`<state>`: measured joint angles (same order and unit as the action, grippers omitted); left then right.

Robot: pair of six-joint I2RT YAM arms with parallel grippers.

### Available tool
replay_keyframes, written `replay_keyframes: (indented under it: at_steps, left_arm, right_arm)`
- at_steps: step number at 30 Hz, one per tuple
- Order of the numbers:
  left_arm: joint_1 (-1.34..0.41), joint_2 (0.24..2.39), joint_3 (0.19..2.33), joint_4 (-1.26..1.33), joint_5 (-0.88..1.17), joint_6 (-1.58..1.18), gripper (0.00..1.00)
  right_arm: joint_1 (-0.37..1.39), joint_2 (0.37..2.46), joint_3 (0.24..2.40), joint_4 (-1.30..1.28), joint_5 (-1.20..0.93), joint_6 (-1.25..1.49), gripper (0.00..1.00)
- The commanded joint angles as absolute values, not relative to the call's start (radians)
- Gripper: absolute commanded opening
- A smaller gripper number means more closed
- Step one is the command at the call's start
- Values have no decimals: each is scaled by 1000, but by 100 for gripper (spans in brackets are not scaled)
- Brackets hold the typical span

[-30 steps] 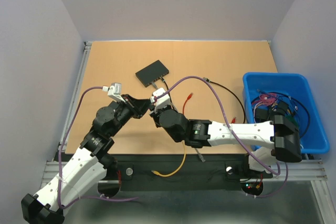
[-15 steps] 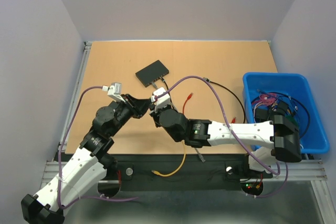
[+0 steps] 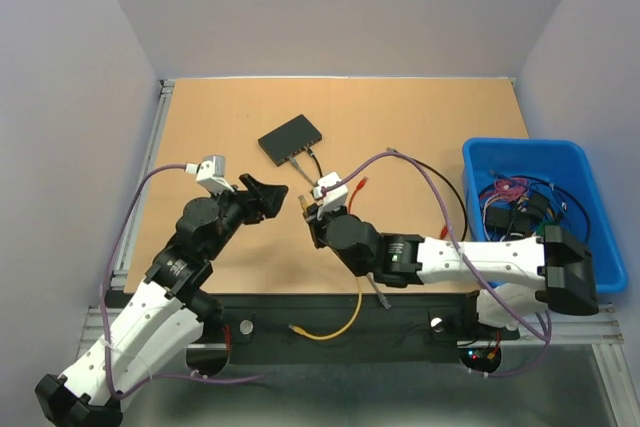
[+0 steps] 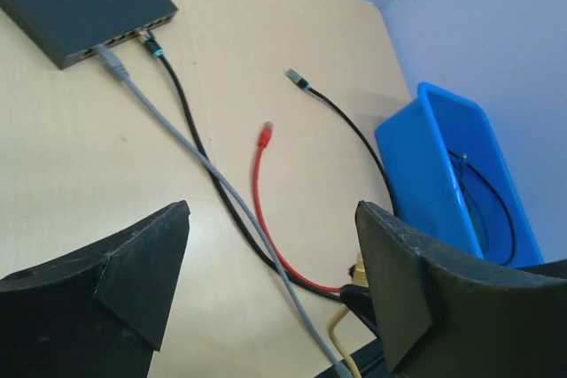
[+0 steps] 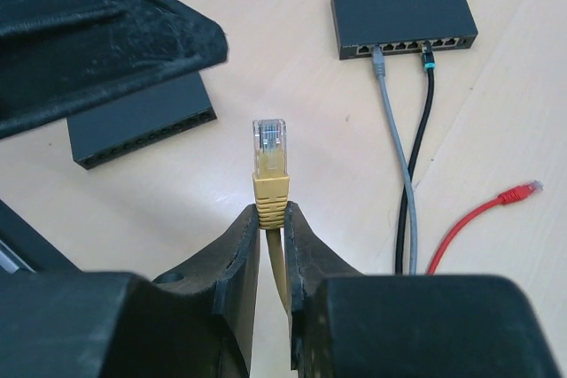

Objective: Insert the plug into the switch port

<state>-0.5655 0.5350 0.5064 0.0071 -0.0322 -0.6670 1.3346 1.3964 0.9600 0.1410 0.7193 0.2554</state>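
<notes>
The black switch (image 3: 291, 138) lies flat at the table's middle back, with a grey cable (image 4: 159, 117) and a black cable (image 4: 182, 99) plugged into its ports. The switch (image 5: 403, 15) faces my right gripper. My right gripper (image 5: 271, 212) is shut on the boot of the yellow plug (image 5: 270, 158), whose clear tip points toward the switch. From above, the right gripper (image 3: 310, 209) sits just short of the switch. My left gripper (image 3: 270, 191) stands open and empty to its left. The left gripper (image 4: 270, 263) holds nothing, and the yellow plug (image 4: 359, 270) shows by its right finger.
A loose red plug (image 3: 362, 183) and a loose black plug (image 3: 398, 153) lie right of the switch. A blue bin (image 3: 575, 162) of cables stands at the right edge. The yellow cable (image 3: 335, 325) trails off the table's front edge. The left gripper's fingers (image 5: 106, 33) crowd the right wrist's upper left.
The left gripper has opened and drawn back to the left, away from the plug. The right arm has shifted a little to the right, still shut on the yellow plug.
</notes>
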Motion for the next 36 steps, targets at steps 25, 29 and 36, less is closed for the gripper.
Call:
replay_keyframes:
  at_steps: [25,29,36]
  left_arm:
    - [99,788,457,-265,-213,-914,99]
    - [167,795,450,-262,-203,-917,99]
    - [333,928,345,-77,29,-888,99]
  right_arm:
    - [1325,1233,739,147,732,399,0]
    - [1324,1253,747,149,695,394,1]
    - [1321,1302,765,150,649,399,0]
